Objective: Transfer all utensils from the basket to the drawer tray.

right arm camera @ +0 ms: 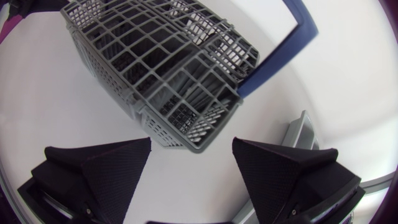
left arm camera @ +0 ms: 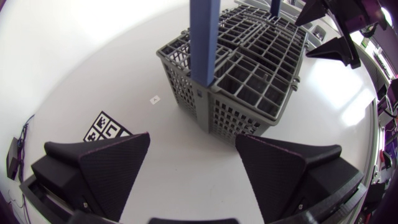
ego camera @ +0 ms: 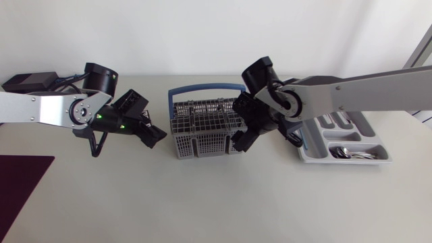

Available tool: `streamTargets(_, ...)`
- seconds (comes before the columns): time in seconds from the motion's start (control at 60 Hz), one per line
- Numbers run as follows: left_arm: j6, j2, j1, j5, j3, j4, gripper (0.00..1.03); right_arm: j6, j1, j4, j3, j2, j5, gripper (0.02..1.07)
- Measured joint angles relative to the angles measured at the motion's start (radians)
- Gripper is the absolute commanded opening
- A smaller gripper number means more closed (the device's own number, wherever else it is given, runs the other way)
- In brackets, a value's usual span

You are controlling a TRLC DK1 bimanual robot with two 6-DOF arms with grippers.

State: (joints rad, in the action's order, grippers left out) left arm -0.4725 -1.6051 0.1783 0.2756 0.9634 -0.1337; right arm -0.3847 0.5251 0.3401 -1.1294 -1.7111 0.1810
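Found a grey plastic lattice cutlery basket with a blue hoop handle (ego camera: 202, 144) standing upright at mid-table, between the two arms. Could not establish its contents. Overhead, saw only grid and shadow. From the right wrist, saw a pale patch among the far cells, too blurred to identify.

Located a light grey compartmented plastic drawer tray (ego camera: 380, 140) just beside the basket on the right-arm side, its inner end hidden under the right arm's wrist. Noted a cluster of silver metal utensils (ego camera: 351, 154) lying in the long front compartment, and more (shapes indistinct) in the rear compartments. Attempted no count. From the right wrist, saw one corner of the tray only, cut off behind a finger.

Recorded the left gripper (ego camera: 154, 133) low over the table, near the basket's left end and apart from it. Confirmed from its own wrist: fingers spread wide, holding nothing, bare tabletop between them.

Recorded the right gripper (ego camera: 243, 140) at the basket's front right corner. Could not tell from overhead whether it touches the basket. From its own wrist, saw fingers wide and empty, with the basket corner ahead of them rather than between.

Also noted a black-and-white printed marker square (left arm camera: 107, 129) ahead of the left gripper, partly covered by one finger. Noted a dark maroon mat (ego camera: 20, 182) cut off at the front left.
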Motion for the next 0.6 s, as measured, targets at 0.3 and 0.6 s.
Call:
streamTargets(0.3,0.0,-0.001,-0.008,0.0,-0.001,0.0,0.86,0.0,-0.162,0.006,0.023,0.044,-0.03,0.57)
streamTargets(0.6,0.028,-0.057,-0.013,0.087,0.027,-0.015,0.12,0.045,-0.164,0.005,-0.039,-0.011,-0.193,0.09)
